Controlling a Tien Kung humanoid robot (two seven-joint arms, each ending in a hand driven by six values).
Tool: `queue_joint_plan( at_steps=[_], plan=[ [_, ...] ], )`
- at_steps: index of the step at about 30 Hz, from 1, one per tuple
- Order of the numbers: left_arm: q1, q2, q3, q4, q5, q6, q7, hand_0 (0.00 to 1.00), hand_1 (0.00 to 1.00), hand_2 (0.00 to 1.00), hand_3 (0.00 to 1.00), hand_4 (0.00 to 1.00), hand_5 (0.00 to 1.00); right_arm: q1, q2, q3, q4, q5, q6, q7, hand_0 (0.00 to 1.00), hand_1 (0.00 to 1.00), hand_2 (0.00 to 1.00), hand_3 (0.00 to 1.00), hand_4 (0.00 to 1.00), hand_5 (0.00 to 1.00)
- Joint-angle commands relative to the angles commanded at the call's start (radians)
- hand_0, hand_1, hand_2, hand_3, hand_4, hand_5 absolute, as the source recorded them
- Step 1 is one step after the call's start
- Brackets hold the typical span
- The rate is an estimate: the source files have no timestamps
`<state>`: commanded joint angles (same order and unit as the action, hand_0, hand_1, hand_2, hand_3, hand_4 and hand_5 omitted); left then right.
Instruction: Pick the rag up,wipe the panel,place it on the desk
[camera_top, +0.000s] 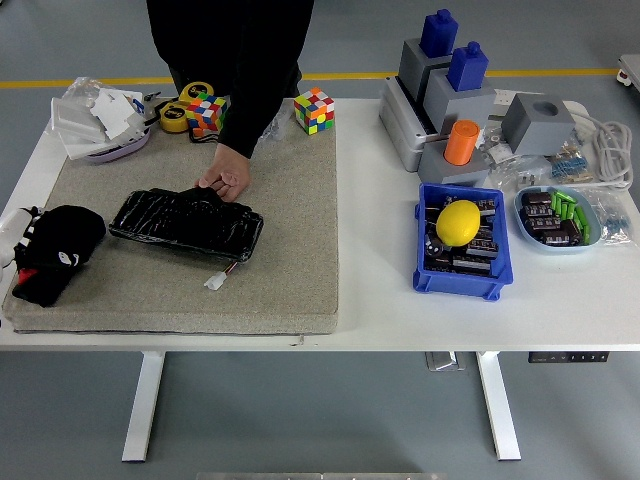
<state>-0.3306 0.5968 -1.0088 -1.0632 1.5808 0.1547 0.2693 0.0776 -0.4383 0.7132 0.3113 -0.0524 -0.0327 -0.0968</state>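
Found the crumpled black rag with red and white patches (58, 248) at the near-left of the grey felt mat (300, 285) on the white table (560, 325), well short of any wiping. Made out only a striped sliver of the left hand (18, 228) at the picture's left edge, touching or just beside the rag. Could not tell whether open or closed, nor whether any of the cloth was actually held. Saw nothing of the right hand.

Noted, further in, the black panel wrapped in glossy film (186, 222) lying flat on the mat, near the rag but apart from it, with a small white connector on a short lead (215, 282) trailing off its near edge. Saw a person's hand (228, 181) resting on the panel's far edge, the black sleeve coming down from the far side.

Judged the risks as these:
- Might lift only a fold of the loose, bunched rag and drop it.
- Might snag the connector lead with a low sweep and drag the panel.
- Might skid the slick film if the steadying hand lifted away.
- Might brush the person's fingers with a stroke carried too far.
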Motion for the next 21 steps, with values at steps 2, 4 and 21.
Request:
queue_joint_plan(
  at_steps=[2,4,21],
  plan=[
    [0.001,-0.001,0.001,0.000,-0.007,0.006,-0.009,0.357,0.426,0.490,0.578,0.786,0.077,0.000,0.000,0.001,0.000,0.000,0.000,0.000,0.726,0.672,0.683,0.608,0.998,0.557],
    [0.000,-0.002,0.001,0.002,-0.008,0.013,-0.018,0.357,0.426,0.490,0.578,0.786,0.077,-0.001,0.000,-0.001,-0.001,0.000,0.001,-0.001,0.726,0.672,0.683,0.608,0.998,0.557],
    [-0.006,-0.008,0.010,0.003,0.010,0.018,-0.024,0.303,0.319,0.450,0.571,0.614,0.055,0.003,-0.003,-0.001,0.001,-0.001,0.002,-0.001,0.726,0.673,0.683,0.609,0.998,0.559]
  ],
)
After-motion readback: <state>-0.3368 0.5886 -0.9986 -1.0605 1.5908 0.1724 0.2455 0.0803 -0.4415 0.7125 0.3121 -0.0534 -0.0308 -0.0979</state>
